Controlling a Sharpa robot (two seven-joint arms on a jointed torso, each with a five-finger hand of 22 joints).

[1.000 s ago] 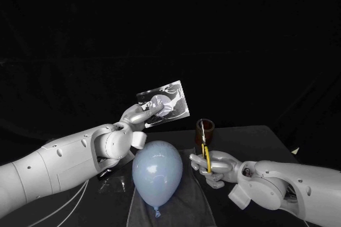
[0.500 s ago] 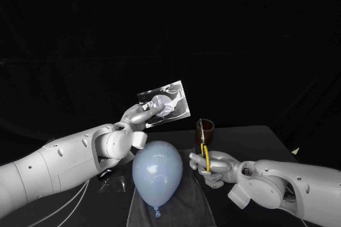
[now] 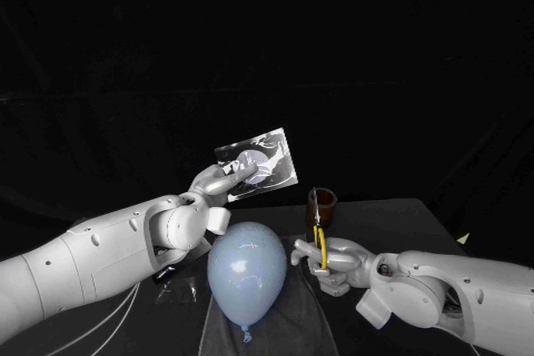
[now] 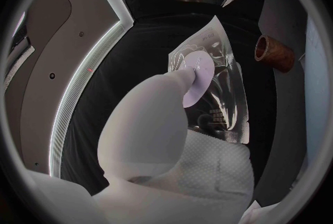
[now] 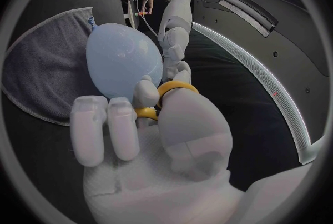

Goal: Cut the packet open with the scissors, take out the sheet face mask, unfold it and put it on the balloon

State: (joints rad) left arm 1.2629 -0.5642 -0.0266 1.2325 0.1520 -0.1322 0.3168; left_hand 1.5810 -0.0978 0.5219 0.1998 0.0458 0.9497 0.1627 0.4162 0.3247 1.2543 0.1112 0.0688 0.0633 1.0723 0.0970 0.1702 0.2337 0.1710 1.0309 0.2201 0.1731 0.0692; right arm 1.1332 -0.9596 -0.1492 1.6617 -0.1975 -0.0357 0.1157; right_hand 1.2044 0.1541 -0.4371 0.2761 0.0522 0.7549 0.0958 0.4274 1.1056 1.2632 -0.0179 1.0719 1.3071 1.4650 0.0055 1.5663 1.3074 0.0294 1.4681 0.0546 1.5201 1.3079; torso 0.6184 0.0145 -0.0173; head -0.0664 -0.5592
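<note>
Aloft, packet (image 3: pixel 262 160) in grasp of left hand (image 3: pixel 218 183); scissors (image 3: pixel 322 244) in grasp of right hand (image 3: pixel 334 260), outside brown cup (image 3: pixel 322 203).

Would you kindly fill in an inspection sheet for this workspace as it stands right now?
Surface: black table, with a grey cloth spread under the balloon.
Job's things: pale blue balloon lying on the cloth; clear, shiny mask packet held up above the table; yellow-handled scissors held upright.
Clutter: brown tube standing behind the scissors.
Hands: left hand pinches the packet; right hand grips the scissors.
Cables: thin white cables under the left arm.
Surroundings: black backdrop; equipment and a person's hand seen beyond the table.
</note>
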